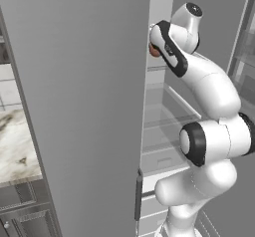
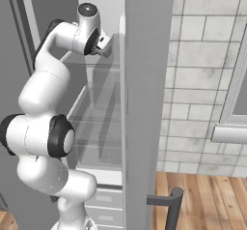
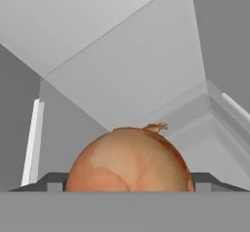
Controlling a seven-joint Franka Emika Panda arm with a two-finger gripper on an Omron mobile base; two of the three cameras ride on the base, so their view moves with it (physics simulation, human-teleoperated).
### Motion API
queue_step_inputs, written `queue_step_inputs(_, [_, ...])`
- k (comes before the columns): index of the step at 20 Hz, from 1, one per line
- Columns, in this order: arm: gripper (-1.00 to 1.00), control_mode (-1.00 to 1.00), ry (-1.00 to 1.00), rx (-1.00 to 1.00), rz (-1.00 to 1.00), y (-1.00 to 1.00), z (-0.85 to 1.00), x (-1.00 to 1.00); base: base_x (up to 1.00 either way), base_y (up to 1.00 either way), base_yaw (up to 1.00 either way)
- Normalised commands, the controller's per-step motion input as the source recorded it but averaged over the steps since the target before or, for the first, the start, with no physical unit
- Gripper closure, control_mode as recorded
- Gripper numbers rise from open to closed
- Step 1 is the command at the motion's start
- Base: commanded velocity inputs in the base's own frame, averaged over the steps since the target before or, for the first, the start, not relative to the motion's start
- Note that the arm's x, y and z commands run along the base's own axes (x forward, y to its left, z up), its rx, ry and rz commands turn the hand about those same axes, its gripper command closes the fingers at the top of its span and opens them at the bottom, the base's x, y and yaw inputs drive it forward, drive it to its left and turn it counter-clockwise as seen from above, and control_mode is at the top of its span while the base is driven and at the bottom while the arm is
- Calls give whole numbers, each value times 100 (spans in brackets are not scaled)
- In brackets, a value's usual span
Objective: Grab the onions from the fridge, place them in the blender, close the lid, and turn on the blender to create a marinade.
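A reddish-brown onion (image 3: 129, 160) fills the bottom of the hand view, its dry stem pointing up. My gripper (image 3: 129, 181) straddles it, one dark fingertip (image 3: 56, 181) against each side, so it stands shut on the onion. In the left base view a sliver of the onion (image 1: 154, 52) peeks out beside my hand on an upper shelf of the fridge (image 1: 164, 116). From the right base view my hand (image 2: 102, 46) reaches into the same upper compartment. The blender and the lid are out of view.
The open grey fridge door (image 1: 79, 106) stands close on my left, and the other door's edge (image 2: 144, 108) rises on my right. Pale shelves (image 2: 103, 127) step down below my hand. A tiled wall (image 2: 202, 79) and wooden floor (image 2: 207, 200) lie to the right.
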Motion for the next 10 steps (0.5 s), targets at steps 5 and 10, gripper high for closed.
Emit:
queue_step_inputs(5, [100,-100,-14,0,0,1,0,-42,0,0,0])
queue_step_inputs(10, [100,-100,-27,0,0,0,-6,-86,0,0,0])
